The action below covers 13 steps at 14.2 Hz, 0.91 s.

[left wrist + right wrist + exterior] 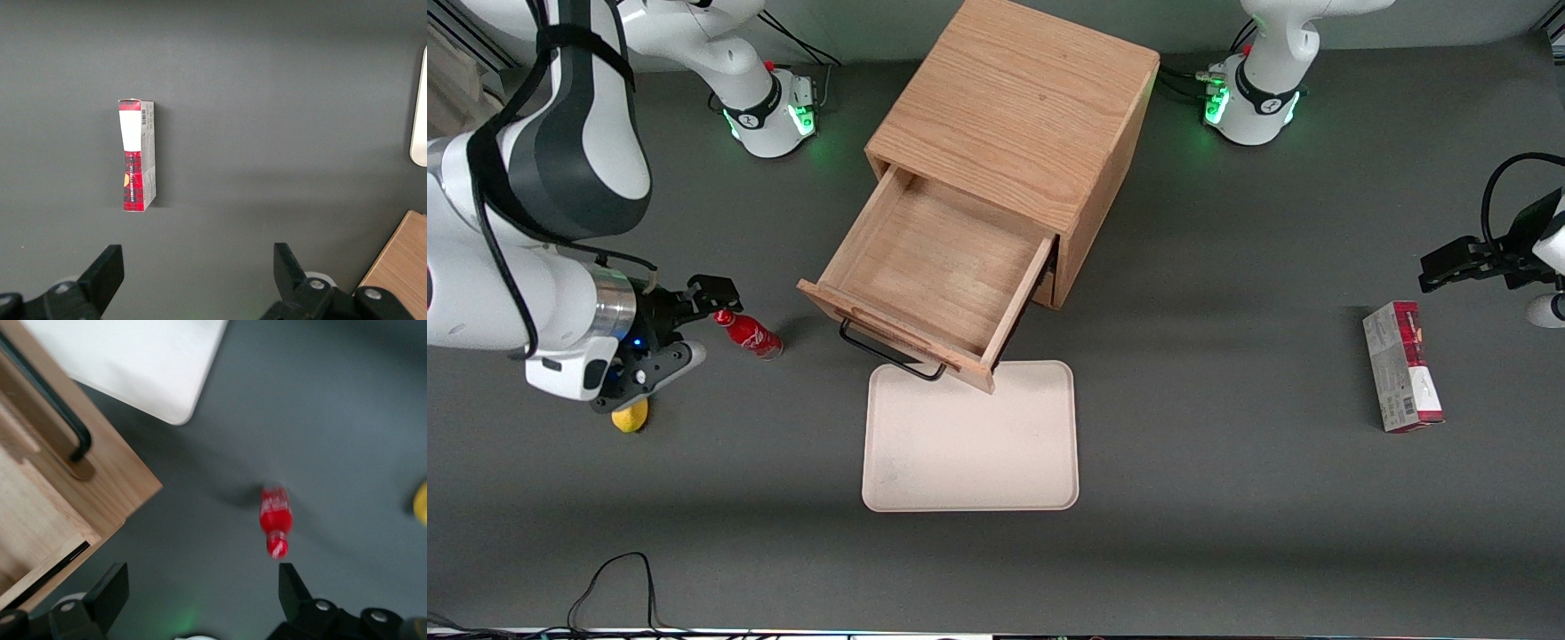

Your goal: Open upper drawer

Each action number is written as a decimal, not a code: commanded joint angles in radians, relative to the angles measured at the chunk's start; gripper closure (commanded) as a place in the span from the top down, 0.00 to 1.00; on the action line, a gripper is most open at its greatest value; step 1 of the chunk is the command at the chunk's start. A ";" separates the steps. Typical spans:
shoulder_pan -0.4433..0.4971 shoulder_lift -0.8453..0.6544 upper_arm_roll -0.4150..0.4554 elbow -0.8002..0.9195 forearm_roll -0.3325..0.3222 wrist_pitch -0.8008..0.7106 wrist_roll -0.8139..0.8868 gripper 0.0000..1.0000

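Note:
The oak cabinet point(1014, 116) stands at the middle of the table. Its upper drawer point(934, 258) is pulled far out toward the front camera and its light-wood inside is empty. The thin black bar handle point(889, 356) hangs on its front, just above the tray's edge. The drawer's front corner point(100, 480) and the handle point(50, 400) show in the right wrist view. My gripper point(698, 324) is open and empty, well apart from the drawer toward the working arm's end, beside a red bottle. Its fingers stand wide apart in the right wrist view point(200, 587).
A cream tray point(969, 436) lies in front of the drawer. A small red bottle point(749, 333) lies by my gripper, also in the right wrist view point(275, 520). A yellow fruit point(630, 416) lies under the gripper. A red and grey box point(1400, 364) lies toward the parked arm's end.

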 commanded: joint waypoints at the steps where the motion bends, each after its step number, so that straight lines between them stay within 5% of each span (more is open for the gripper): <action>1: 0.046 -0.192 -0.002 -0.230 -0.068 0.061 0.196 1.00; 5: 0.044 -0.275 -0.037 -0.325 -0.082 0.098 0.308 1.00; 7: 0.044 -0.283 -0.038 -0.334 -0.140 0.077 0.303 1.00; 13: 0.037 -0.307 -0.080 -0.331 -0.147 0.127 0.295 1.00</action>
